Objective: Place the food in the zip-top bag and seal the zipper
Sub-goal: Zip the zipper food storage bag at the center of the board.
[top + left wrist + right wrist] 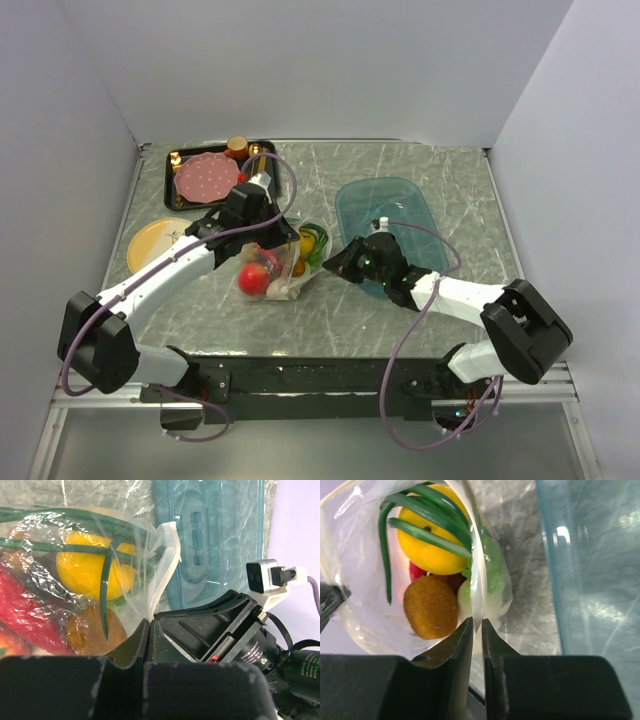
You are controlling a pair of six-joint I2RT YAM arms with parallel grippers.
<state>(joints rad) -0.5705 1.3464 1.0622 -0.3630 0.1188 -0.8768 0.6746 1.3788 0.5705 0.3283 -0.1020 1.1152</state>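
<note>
- The zip-top bag (285, 268) lay on the table (400, 320) between the two arms, just left of the teal tray (400, 205).
- Inside it sat the yellow-orange round fruit (432, 545), the roundish brown food item (430, 609), the green leaves (420, 512), the red chili (25, 610) and the red apple (252, 278).
- The left gripper (150, 627) was clenched on the bag's film at its mouth edge.
- The right gripper (476, 625) had its jaws drawn almost together, pinching the bag's edge between them.
- The zipper (169, 555) ran up from the pinched spot in a curve, its whitish strip folded at the top.
- The two grippers sat close together at the same end of the bag.
</note>
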